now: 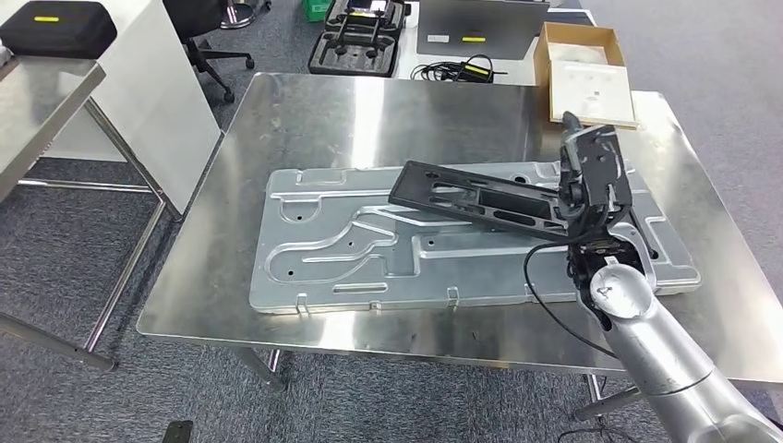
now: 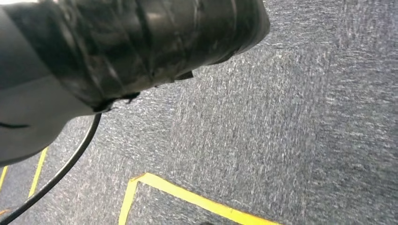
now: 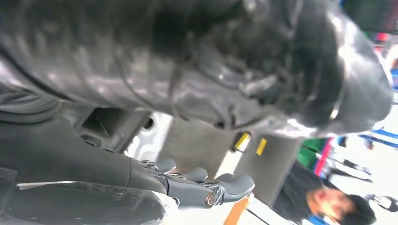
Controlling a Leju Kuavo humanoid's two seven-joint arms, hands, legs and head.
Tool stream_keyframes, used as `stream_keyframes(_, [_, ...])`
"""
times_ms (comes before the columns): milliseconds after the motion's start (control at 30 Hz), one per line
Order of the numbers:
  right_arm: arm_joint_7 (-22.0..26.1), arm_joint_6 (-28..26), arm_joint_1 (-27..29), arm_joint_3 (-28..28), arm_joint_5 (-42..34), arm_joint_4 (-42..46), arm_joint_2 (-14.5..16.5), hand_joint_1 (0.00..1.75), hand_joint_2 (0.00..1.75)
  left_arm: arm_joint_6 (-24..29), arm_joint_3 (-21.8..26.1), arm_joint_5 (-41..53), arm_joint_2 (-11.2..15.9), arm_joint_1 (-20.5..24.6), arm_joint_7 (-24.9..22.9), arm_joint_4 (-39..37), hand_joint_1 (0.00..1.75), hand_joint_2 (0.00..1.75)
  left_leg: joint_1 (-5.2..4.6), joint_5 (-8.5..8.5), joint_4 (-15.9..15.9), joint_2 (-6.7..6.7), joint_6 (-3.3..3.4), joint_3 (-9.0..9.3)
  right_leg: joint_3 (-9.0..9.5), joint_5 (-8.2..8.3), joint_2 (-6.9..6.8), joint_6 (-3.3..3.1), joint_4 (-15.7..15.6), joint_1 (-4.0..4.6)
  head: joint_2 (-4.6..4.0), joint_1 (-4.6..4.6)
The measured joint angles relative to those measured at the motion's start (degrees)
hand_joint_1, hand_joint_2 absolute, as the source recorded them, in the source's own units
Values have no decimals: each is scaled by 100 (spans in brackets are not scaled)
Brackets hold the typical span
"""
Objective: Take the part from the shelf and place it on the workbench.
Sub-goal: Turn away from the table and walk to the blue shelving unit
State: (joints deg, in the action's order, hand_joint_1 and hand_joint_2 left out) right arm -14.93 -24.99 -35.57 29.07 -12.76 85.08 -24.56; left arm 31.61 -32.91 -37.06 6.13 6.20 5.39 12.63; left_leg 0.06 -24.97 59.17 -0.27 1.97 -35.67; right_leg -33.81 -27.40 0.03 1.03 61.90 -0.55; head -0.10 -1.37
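Head view: the black part [image 1: 480,198], a long flat frame with cut-out slots, lies slanted above the workbench [image 1: 305,111]. Its right end lies beside the robot's open right hand [image 1: 591,180], and its left end reaches out over the silver stamped panel [image 1: 332,245] that lies flat on the bench top. The right hand is not closed on that right end, and the fingers themselves are hidden by the back of the hand. The silver right arm [image 1: 656,355] comes up from the lower right edge with a black cable looping beside the wrist.

Right wrist view: the hand's own dark wrapped side runs across close to the camera, blurred, and the grey fingers [image 3: 220,190] stretch out below it.

Left wrist view: the left hand [image 2: 122,42] shows as a dark wrapped mass over grey carpet [image 2: 300,122] crossed by yellow tape lines [image 2: 187,197]; how its fingers lie cannot be told.

Beyond the bench stand an open cardboard box [image 1: 584,69], a black tool tray [image 1: 360,37] and a white cabinet [image 1: 138,83].
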Motion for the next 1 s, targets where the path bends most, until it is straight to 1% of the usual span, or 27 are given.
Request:
stream_keyframes(33, [76,-47,-12,0,47,43,3,0,0,-20,-1,4,-4,-1,8,0,0,0,-8,8,13,0,-32,-19,66,15,2,-25,-145,12,1,-2])
stream_keyframes(67, [183,-81,-15,0,127,91,5,0,0,-53,-2,10,-7,-3,15,0,0,0,-15,25,15,1,-67,-34,70,11,8,-51,-180,27,1,-4])
stream_keyframes(100, [306,-108,-7,0,231,146,5,0,0,-100,-3,18,-9,-7,23,0,0,0,-16,45,6,1,-99,-42,61,37,12,-87,-185,17,1,-8])
stream_keyframes(133, [450,-122,1,0,325,215,5,0,0,-155,-5,26,-12,-11,31,0,0,0,-11,33,18,1,-131,-55,58,63,13,-121,-201,5,2,-5])
stream_keyframes(167, [582,-119,8,-2,386,291,6,0,0,-209,-7,33,-17,-13,39,0,0,0,-8,-35,85,1,-169,-89,49,91,10,-158,-218,-10,1,-13])
stream_keyframes(200, [681,-103,17,-6,417,374,8,0,0,-250,-9,37,-23,-14,47,0,0,0,-1,-168,251,2,-205,-160,37,119,6,-193,-236,-27,1,-20])
stream_keyframes(233, [735,-83,33,-11,432,454,11,0,0,-274,-12,38,-31,-14,51,0,0,0,14,-363,532,3,-242,-273,20,141,1,-214,-242,-32,0,-27])
stream_keyframes(267, [724,-62,56,-17,456,521,14,0,0,-283,-14,38,-38,-15,50,0,0,0,23,-570,890,3,-274,-414,-2,156,-2,-227,-242,-31,0,-35])
stream_keyframes(300, [667,-50,89,-21,506,576,16,0,0,-281,-17,36,-43,-17,43,0,0,0,33,-729,1236,3,-298,-544,-25,172,-4,-232,-240,-29,0,-36])
stream_keyframes(333, [586,-53,126,-22,582,622,16,0,0,-276,-20,30,-48,-20,33,0,0,0,41,-804,1462,3,-314,-614,-47,185,-5,-230,-237,-28,0,-35])
stream_keyframes(367, [499,-67,159,-22,669,664,16,0,0,-271,-21,21,-52,-23,25,0,0,0,47,-772,1486,3,-322,-587,-68,197,-4,-224,-231,-29,0,-36])
stream_keyframes(400, [427,-92,185,-22,755,707,16,0,0,-267,-22,12,-54,-23,17,0,0,0,51,-647,1289,3,-321,-450,-83,207,-3,-215,-223,-31,0,-35])
stream_keyframes(433, [382,-122,203,-22,821,756,16,0,0,-265,-23,3,-55,-22,12,0,0,0,53,-477,929,3,-311,-230,-93,215,-1,-204,-215,-34,0,-35])
stream_keyframes(467, [356,-150,214,-24,862,810,16,0,0,-265,-24,-2,-55,-17,8,0,0,0,50,-355,542,0,-294,-5,-104,222,1,-189,-207,-30,0,-36])
stream_keyframes(500, [343,-176,223,-27,886,864,16,0,0,-265,-25,-5,-55,-14,3,0,0,0,41,-273,231,-4,-266,165,-116,232,4,-168,-199,-22,0,-33])
stream_keyframes(533, [337,-196,234,-32,899,912,16,0,0,-265,-26,-8,-55,-12,-1,0,0,0,30,-244,50,-6,-234,254,-128,248,6,-139,-198,-13,0,-31])
stream_keyframes(633, [311,-220,285,-58,854,1016,15,0,0,-275,-31,-21,-56,-19,-16,0,0,0,14,-209,-36,-4,-132,250,-147,307,12,-36,-232,-1,1,-27])
stream_keyframes(667, [294,-219,300,-75,823,1043,13,0,0,-281,-32,-27,-57,-22,-20,0,0,0,22,-178,-62,4,-89,248,-164,279,13,-10,-210,-6,1,-26])
stream_keyframes(700, [264,-215,307,-95,802,1063,7,0,0,-287,-32,-40,-58,-23,-22,0,0,0,32,-144,-91,12,-42,240,-212,183,15,11,-103,-7,1,-21])
stream_keyframes(733, [213,-206,308,-113,798,1079,-1,0,0,-292,-32,-54,-59,-20,-24,0,0,0,40,-110,-118,21,3,225,-306,18,16,26,118,-8,1,-18])
stream_keyframes(767, [148,-201,312,-124,813,1086,-9,0,0,-297,-32,-69,-60,-16,-26,0,0,0,38,-83,-124,27,32,200,-443,-201,15,37,455,-12,1,-15])
stream_keyframes(800, [82,-211,318,-129,858,1089,-16,0,0,-301,-32,-82,-60,-15,-28,0,0,0,31,-62,-122,29,50,166,-588,-405,15,46,836,-9,2,-12])
stream_keyframes(833, [26,-245,329,-132,938,1090,-20,0,0,-304,-32,-90,-60,-16,-30,0,0,0,23,-43,-114,31,57,130,-700,-540,15,51,1147,-9,1,-11])
stream_keyframes(867, [-22,-312,340,-135,1045,1090,-21,0,0,-305,-32,-93,-60,-19,-32,0,0,0,15,-24,-103,32,58,95,-729,-574,15,48,1292,-9,1,-13])
stream_keyframes(900, [-82,-409,348,-142,1181,1090,-21,0,0,-306,-32,-95,-60,-21,-32,0,0,0,10,-9,-88,32,56,65,-648,-503,15,38,1214,-7,1,-12])
stream_keyframes(933, [-171,-531,351,-154,1363,1091,-21,0,0,-308,-32,-96,-60,-21,-32,0,0,0,6,2,-70,30,51,40,-463,-355,14,19,933,-4,0,-12])
stream_keyframes(1000, [-434,-800,342,-176,1827,1101,-19,0,0,-322,-32,-97,-67,-18,-34,0,0,0,-8,18,-30,27,27,3,-27,-110,9,-36,172,20,0,-13])
